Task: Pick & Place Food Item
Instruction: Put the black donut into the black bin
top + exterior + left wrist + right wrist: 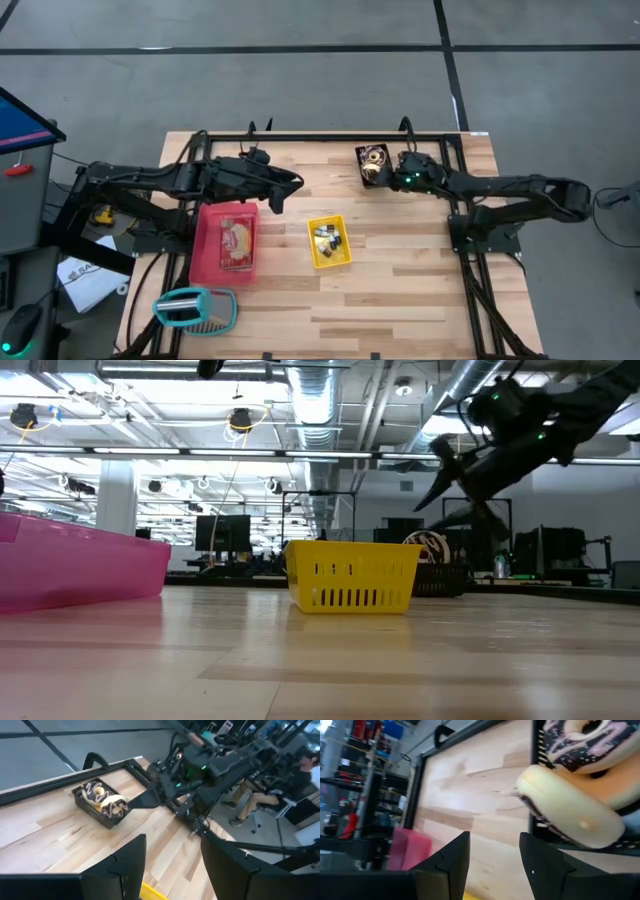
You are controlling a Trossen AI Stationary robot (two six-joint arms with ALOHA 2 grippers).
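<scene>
No readable writing anywhere, not even on the packet in the pink tray (224, 243). Right hand (385, 177) released, empty, just beside the black basket (373, 164) near the surface's (400, 300) far edge, holding a chocolate-iced doughnut (580, 745) and a pale pastry (570, 810) lying across its rim, seen from the wrists and from above. Left hand (275, 195) parted, empty, above the surface near the tray; yellow basket (328, 242) central.

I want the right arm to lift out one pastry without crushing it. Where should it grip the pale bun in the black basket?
Probably across the pale bun's rounded sides, coming from above with the right gripper. It lies on top, leaning on the chocolate donut, partly over the black basket's rim, so its flanks look free.
</scene>
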